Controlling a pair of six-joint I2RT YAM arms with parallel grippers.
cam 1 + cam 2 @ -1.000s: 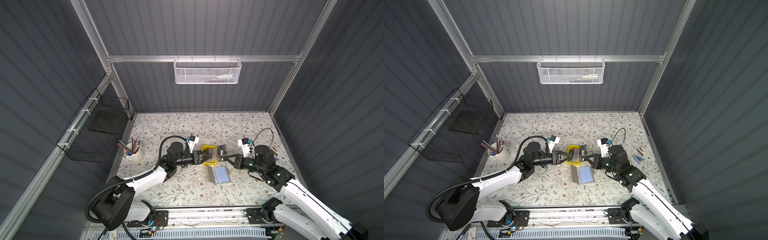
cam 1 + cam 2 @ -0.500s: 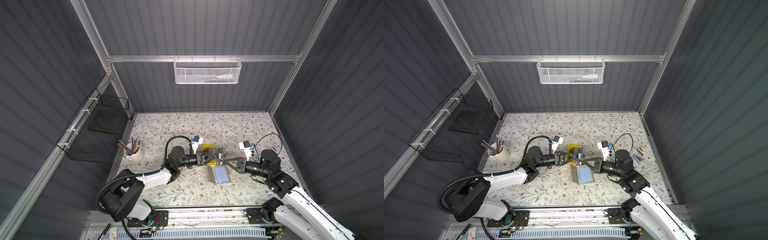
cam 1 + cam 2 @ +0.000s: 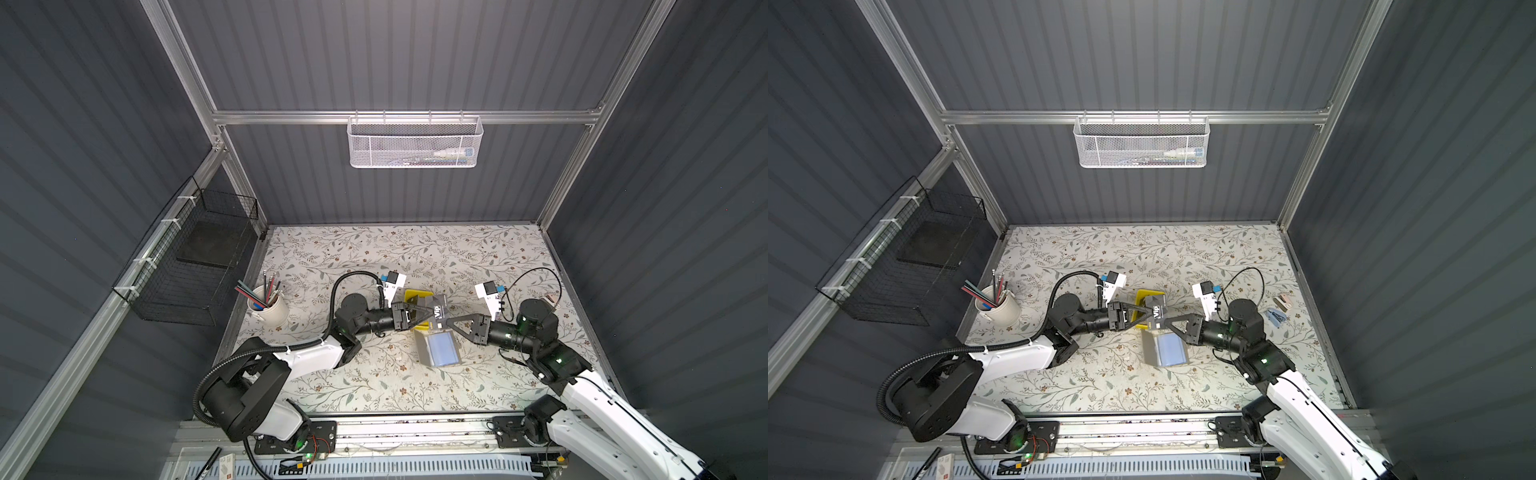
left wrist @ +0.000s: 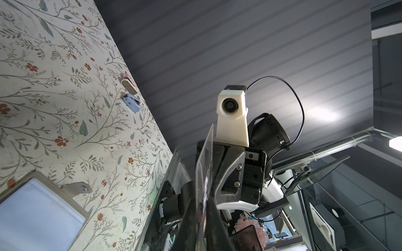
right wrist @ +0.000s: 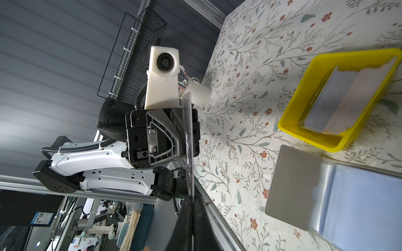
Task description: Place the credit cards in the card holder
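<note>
The left gripper (image 3: 431, 314) is closing on and the right gripper (image 3: 449, 321) is clamping opposite edges of one card (image 3: 438, 306), likely light, stiff, slippery.

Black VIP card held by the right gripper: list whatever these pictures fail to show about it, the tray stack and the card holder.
- black VIP card: edge-on in both wrist views; in top views its print is too small beyond "VIP".
- left gripper and right gripper: pad contact too small in top views.
- stack in yellow tray: blurred in the right wrist view, count unreadable.
- card holder: cut off by the right wrist frame edge.
</note>
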